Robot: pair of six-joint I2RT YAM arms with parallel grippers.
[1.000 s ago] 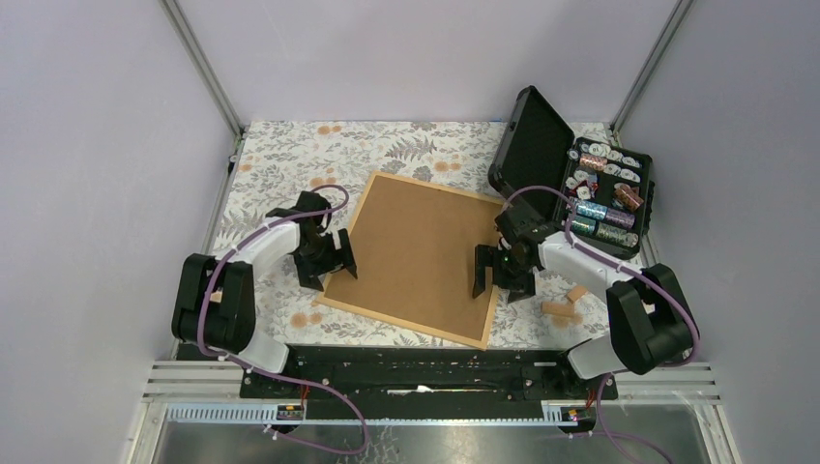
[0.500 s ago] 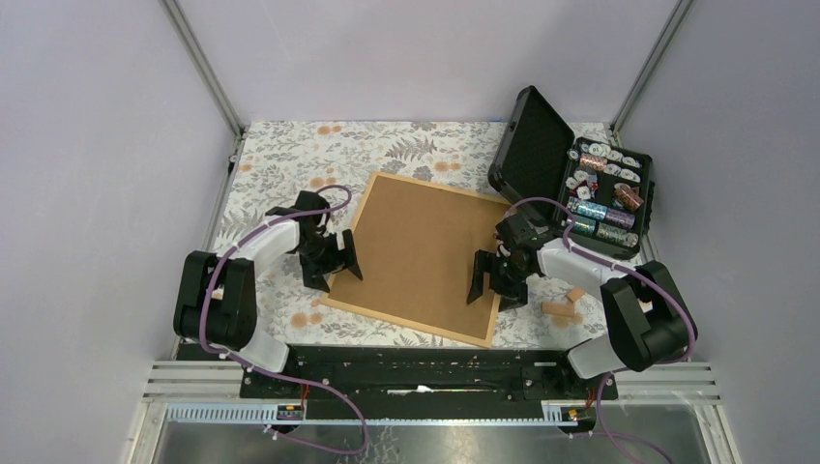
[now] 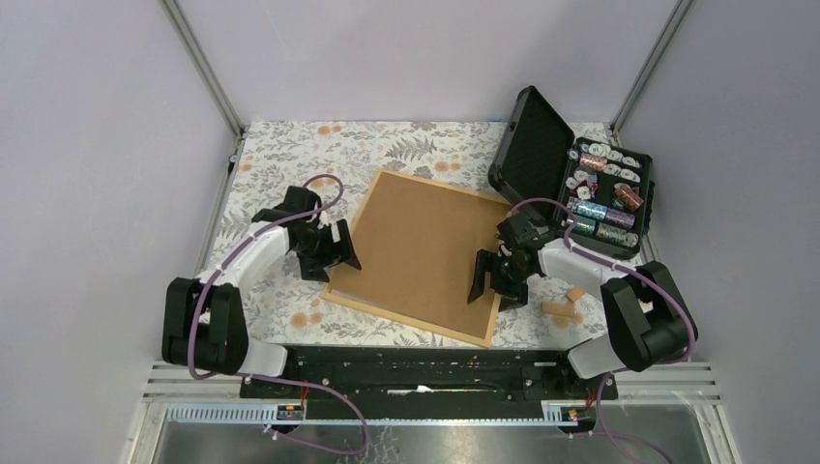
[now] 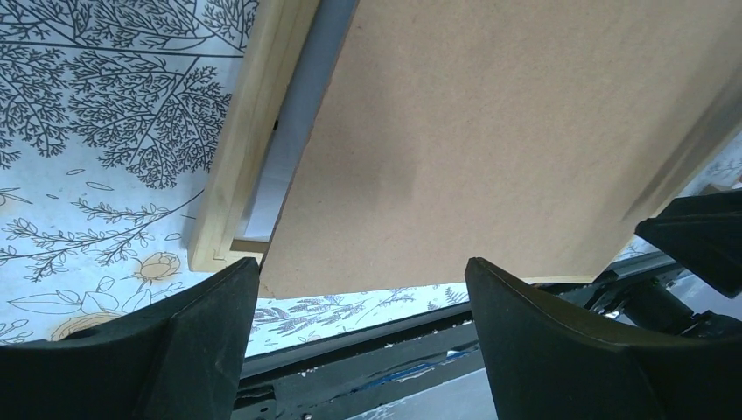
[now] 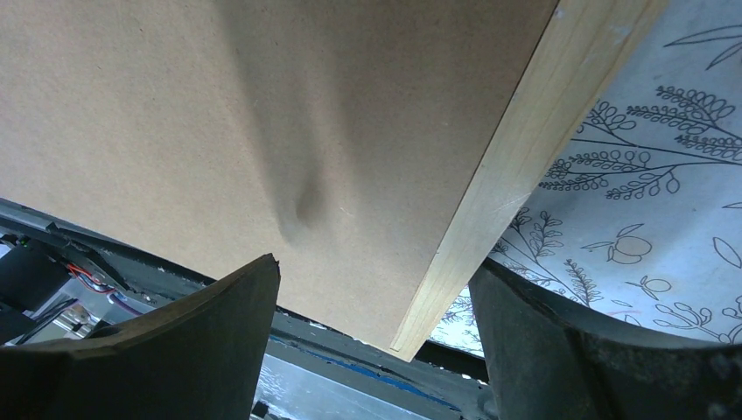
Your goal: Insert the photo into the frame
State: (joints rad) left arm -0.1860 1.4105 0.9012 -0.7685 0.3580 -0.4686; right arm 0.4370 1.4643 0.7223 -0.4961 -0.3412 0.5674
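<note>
**Left gripper (image 3: 331, 261) and right gripper (image 3: 496, 280) apart at sides of frame (image 3: 406, 324); photo hidden, board (image 3: 416, 251) on top**

At frame's 9 o'clock edge, left gripper: hangs with jaws spread wide, clamps nothing. At the 4 o'clock edge, right gripper: hangs with jaws spread just as wide, straddles the wooden edge in its own view, closes on nothing.

Frame: lies flat at mid-table, back upward, skewed to the table's edges, with the brown board covering most of the opening.

Photo: appears in no view. Sits under the board, at a guess; cannot be confirmed from here.

Left wrist view: shows a pale strip (image 4: 293, 131) between frame and board along the 9 o'clock side. Could be glass, mat or the photo's white border; cannot tell which. Also shows the board's near corner reaching past the inner lip of the wood, so probably not dropped into the recess at that end.

Right wrist view: shows the board running up to the wood with no gap visible.

Progress, as a judgement: looks late. Seems stacked already, with the board laid last. Leaves squaring the board into the recess at 9 o'clock, pressing it down and fastening the back. Shows no clips or tabs anywhere.

Elsewhere: open black case (image 3: 527, 145) at the table's 2 o'clock and wooden blocks (image 3: 563, 307) at 4 o'clock, both apart from the grippers.
</note>
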